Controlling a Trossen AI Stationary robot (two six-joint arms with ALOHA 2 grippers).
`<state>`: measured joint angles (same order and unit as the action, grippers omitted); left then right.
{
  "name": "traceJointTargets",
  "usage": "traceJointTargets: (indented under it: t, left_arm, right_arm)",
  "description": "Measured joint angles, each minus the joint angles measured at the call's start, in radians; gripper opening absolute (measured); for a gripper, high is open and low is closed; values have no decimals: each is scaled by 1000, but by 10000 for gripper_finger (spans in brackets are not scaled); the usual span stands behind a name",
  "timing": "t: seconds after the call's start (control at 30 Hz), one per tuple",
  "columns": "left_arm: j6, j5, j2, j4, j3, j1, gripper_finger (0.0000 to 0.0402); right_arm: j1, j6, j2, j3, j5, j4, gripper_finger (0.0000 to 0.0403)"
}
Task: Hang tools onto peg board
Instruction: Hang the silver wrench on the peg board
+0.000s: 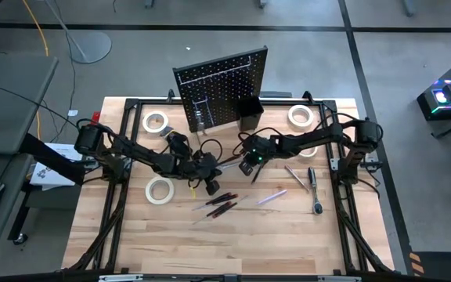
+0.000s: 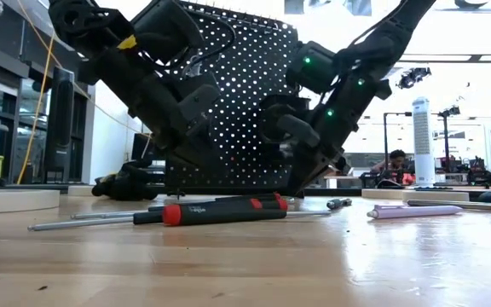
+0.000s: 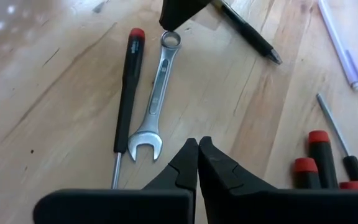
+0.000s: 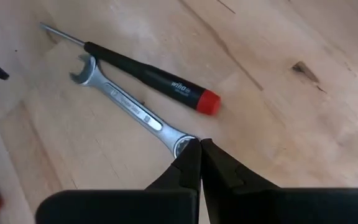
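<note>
A silver wrench (image 3: 155, 99) lies flat on the table beside a black screwdriver with a red cap (image 3: 128, 93). My left gripper (image 3: 197, 146) is shut and empty, just off the wrench's open end (image 3: 143, 146). My right gripper (image 4: 199, 144) is shut at the wrench's ring end. Both grippers meet at mid-table (image 1: 210, 168) (image 1: 249, 164), in front of the upright black peg board (image 1: 221, 86) with its small bin (image 1: 249, 113). Red-handled screwdrivers (image 1: 218, 204) and a purple pen (image 1: 271, 197) lie nearer the front. My right gripper's shut fingertips (image 4: 191, 155) stand at the wrench's ring end (image 4: 180, 144), slanting down from above. I cannot tell whether they touch it. The wrench lies flat on the table.
White tape rolls lie at the left (image 1: 156, 121) (image 1: 160, 189) and at the far right (image 1: 300, 116). A ratchet and another silver tool (image 1: 313, 188) lie at the right. A dark pen-like tool (image 3: 247, 31) lies close to the wrench. Bare wood runs along the near edge.
</note>
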<state>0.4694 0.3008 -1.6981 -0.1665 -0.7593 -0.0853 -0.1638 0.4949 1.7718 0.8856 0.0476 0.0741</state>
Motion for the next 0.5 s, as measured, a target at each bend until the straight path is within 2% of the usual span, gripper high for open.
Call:
traceJointTargets:
  t: [0.37, 0.5]
  left_arm:
    - [0, 0, 0, 14, 0, 0, 0]
    - [0, 1, 0, 17, 0, 0, 0]
  right_arm:
    - [4, 2, 0, 2, -23, -17, 0]
    - [10, 2, 0, 2, 10, 12, 0]
